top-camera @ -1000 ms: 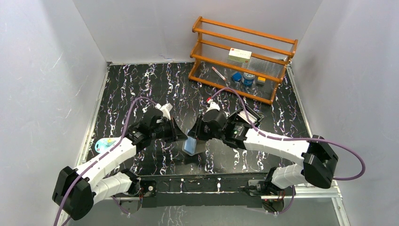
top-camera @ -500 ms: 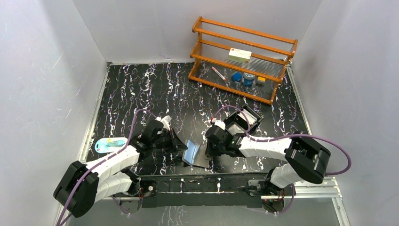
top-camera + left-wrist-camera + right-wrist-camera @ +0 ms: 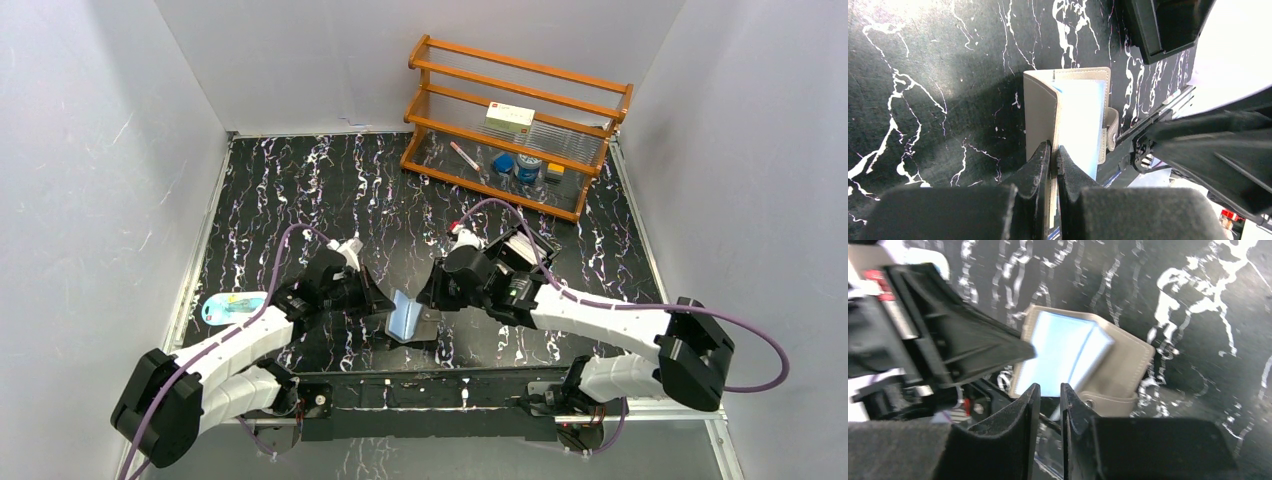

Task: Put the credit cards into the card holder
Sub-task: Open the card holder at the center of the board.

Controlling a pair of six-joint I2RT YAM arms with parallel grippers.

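My left pincer is squeezed tight on the raised cover of the small grey fold-over card holder with shiny bluish clear sleeves, gripping it from its 9 o'clock side. The holder is held half-open just above the black white-veined marble table, near the table's 6 o'clock edge. My right pincer hovers at the holder's 2 o'clock, only a slit apart, nothing visible between its tips.
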